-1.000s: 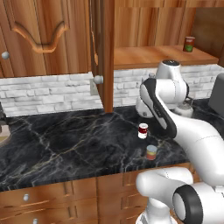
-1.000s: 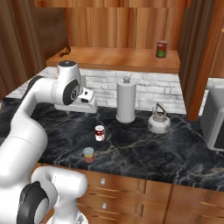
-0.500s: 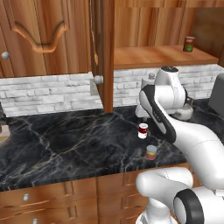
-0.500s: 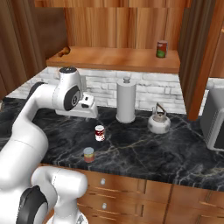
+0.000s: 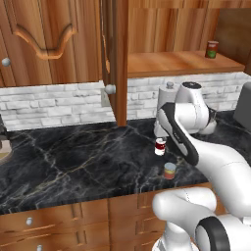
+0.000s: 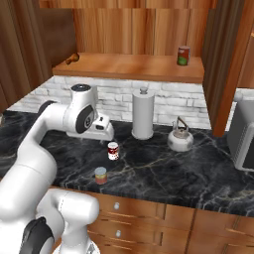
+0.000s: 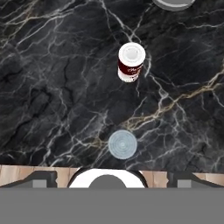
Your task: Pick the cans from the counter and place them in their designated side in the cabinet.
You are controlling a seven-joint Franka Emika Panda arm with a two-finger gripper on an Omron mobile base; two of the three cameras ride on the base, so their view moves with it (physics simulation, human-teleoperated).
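I see the counter (image 6: 163, 173), a long black marble slab with pale veins, over brown wooden drawers (image 6: 144, 218). On it stand two small cans near each other but apart: a red-and-white can (image 6: 113, 150) and, closer to the front edge, a yellow-banded can (image 6: 100, 175) with a grey top. Further back a paper-towel roll (image 6: 143, 114) stands upright by the brick wall, a silver kettle (image 6: 179, 139) just beside it. Above, the cabinet shelf (image 6: 124, 66) carries a red can with a green band (image 6: 183, 55) near its right end.

Glossy white rounded arm (image 6: 37, 149) segments with dark joint rings and grey caps.
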